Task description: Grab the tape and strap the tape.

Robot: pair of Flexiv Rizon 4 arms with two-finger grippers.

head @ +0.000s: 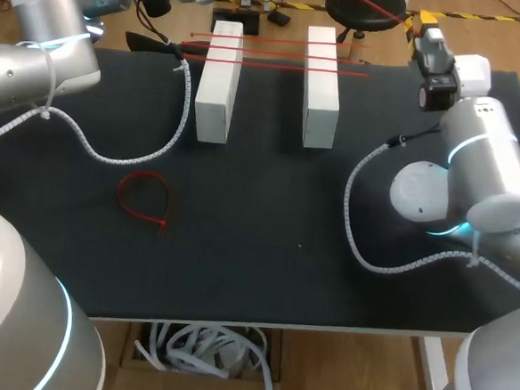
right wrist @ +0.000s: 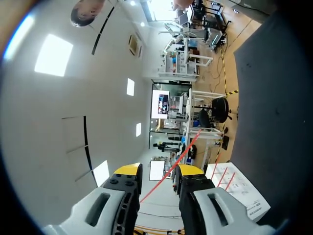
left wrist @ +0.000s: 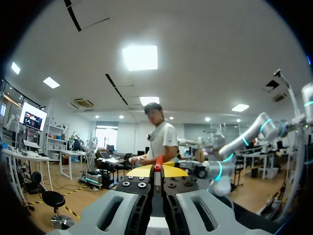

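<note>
Head view: the black table [head: 281,277] is carrying two white blocks, the left block [head: 219,81] and the right block [head: 321,83], standing side by side at the far middle. Three straight red cable ties [head: 274,54] are lying across both blocks. A looped red cable tie [head: 165,208] is lying flat on the near left of the table, well apart from the blocks. The left gripper [head: 168,47] is sitting at the far left, raised beyond the table's far edge. The right gripper [head: 423,32] is hanging at the far right, with a raised red cable tie [head: 371,6] reaching leftward from it beyond the far edge. Left wrist view: the left gripper [left wrist: 157,170] is standing with its fingers narrow, pinching a red tie end [left wrist: 157,164] from both sides. Right wrist view: the raised tie [right wrist: 178,156] is passing through the right gripper [right wrist: 159,170] and out ahead of it. This gripper is not clamping the tie.
</note>
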